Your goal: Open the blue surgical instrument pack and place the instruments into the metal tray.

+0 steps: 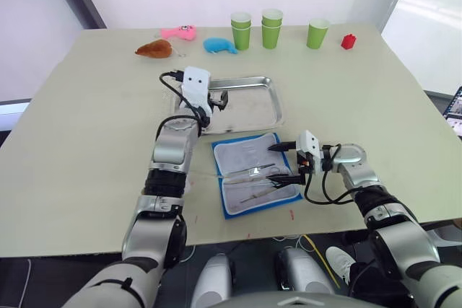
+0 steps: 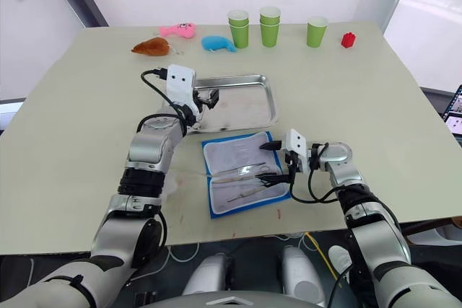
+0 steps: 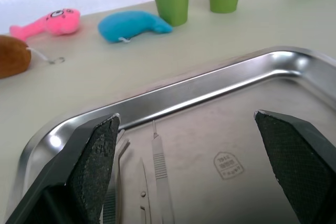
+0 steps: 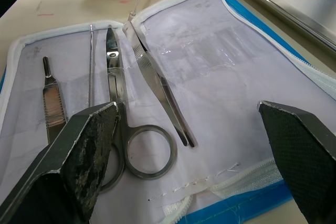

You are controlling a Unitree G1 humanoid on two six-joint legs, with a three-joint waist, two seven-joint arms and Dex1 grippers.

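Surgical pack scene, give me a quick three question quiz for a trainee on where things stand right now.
1. True or false: the blue surgical instrument pack lies open on the table.
2. Which gripper hovers over the metal tray? A) left gripper B) right gripper C) neither
3. Fill in: in the right wrist view, the ring-handled tool in the pack is a pair of ____.

Key:
1. True. Its whitish lining faces up, with instruments still in it.
2. A. Its jaws are open and empty over the tray, which already holds a few instruments.
3. Scissors. They lie beside tweezers.
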